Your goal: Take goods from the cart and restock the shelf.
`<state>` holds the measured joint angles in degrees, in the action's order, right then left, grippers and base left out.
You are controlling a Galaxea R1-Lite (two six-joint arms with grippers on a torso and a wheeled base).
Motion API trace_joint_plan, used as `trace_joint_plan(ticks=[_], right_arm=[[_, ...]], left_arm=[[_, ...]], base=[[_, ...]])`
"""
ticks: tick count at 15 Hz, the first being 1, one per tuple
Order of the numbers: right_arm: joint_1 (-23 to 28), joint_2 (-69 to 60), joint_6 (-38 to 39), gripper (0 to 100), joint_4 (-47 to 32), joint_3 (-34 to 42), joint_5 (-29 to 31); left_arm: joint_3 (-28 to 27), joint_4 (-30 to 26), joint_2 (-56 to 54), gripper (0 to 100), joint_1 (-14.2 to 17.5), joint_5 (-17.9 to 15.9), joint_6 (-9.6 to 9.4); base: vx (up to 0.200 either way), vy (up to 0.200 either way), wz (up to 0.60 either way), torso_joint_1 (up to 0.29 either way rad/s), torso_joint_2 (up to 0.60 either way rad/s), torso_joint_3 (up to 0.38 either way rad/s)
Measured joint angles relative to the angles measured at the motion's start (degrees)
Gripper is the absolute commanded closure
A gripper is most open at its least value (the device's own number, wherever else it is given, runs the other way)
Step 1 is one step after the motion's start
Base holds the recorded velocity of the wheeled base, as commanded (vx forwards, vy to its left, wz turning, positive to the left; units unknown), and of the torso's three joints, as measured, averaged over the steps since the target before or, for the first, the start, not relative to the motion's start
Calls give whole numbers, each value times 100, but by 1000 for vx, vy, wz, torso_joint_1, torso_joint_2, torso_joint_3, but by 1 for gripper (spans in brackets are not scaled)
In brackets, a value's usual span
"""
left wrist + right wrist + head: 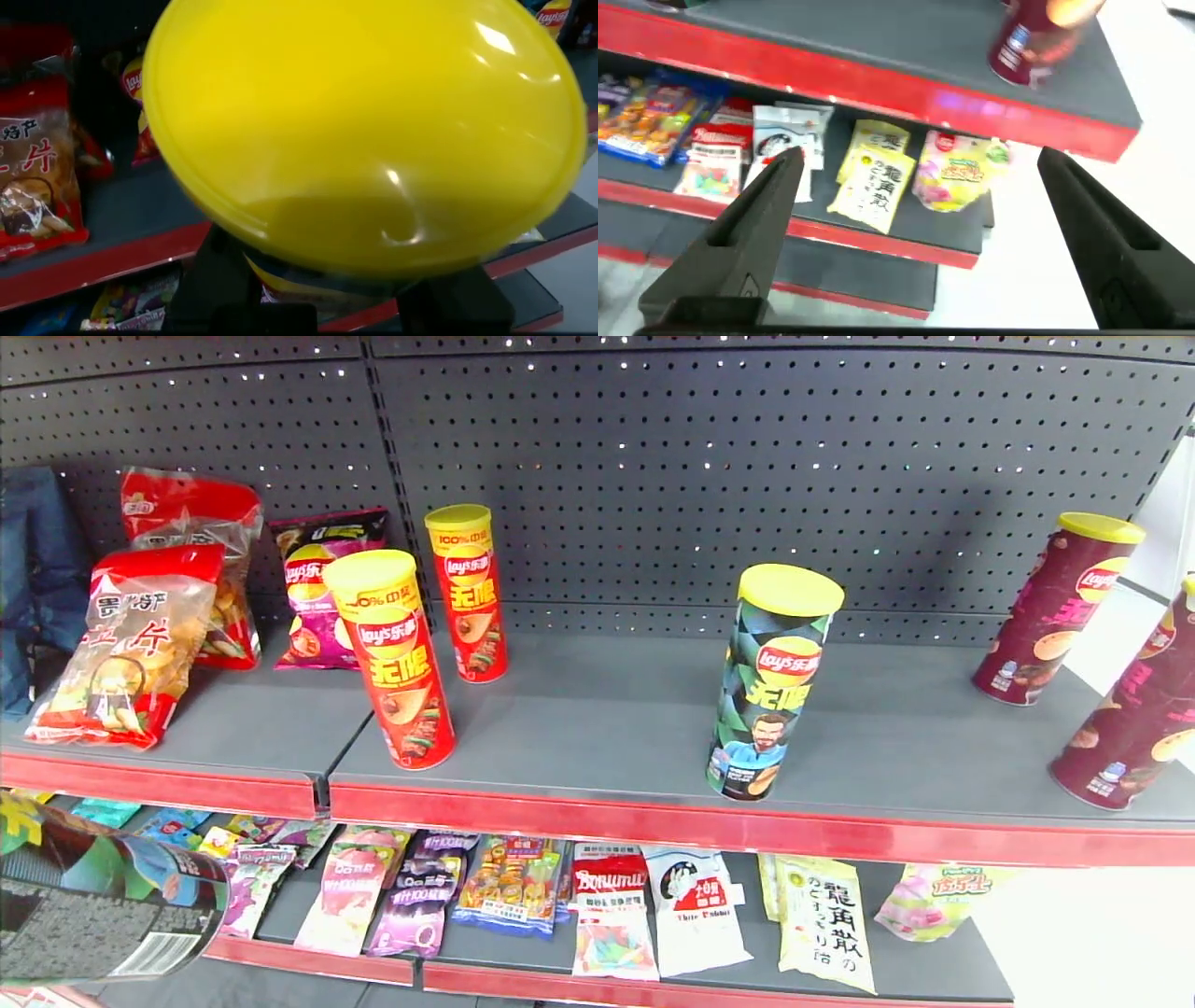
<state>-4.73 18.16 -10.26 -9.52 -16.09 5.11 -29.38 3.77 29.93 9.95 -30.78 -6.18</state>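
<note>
Left jaws: closed on the held can [103,896]. I see dark fingers [217,280] on either side of its body, just under the yellow lid [364,121].
Held can: dark with a green and blue pattern. It lies nearly sideways low on my left, in front of the shelves and apart from the top shelf [607,728].
Right jaws: spread wide with nothing between them, out in front of the lower shelf [878,247].
Green can [775,681]: upright at the middle of the top shelf, near its red front edge. I read its pattern as the same as the held can's.
Red cans: two upright, left of the green can. The front one [397,663] is near the edge, and the back one [469,593] is just behind it, toward the pegboard [747,457].
Maroon cans: two at the shelf's right end, one [1055,607] at the back and one [1134,709] nearer the front.
Bags: two red snack bags [131,653] at the left end, one behind the other, and a purple bag [322,588] against the pegboard beside them.
Lower shelf: a row of candy packets [607,915] lying flat side by side.
</note>
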Motion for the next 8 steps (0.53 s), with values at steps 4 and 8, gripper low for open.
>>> trace_joint_plan(ticks=[4, 8], right_arm=[[44, -944, -144, 0, -862, 35, 22], [46, -1243, -163, 0, -892, 41, 24]], left_arm=[[-135, 4, 168, 100, -4, -226, 2], [-223, 2, 207, 100, 0, -290, 5]], base=[[0, 0, -300, 5, 1, 2], [0, 0, -600, 6, 4, 0]])
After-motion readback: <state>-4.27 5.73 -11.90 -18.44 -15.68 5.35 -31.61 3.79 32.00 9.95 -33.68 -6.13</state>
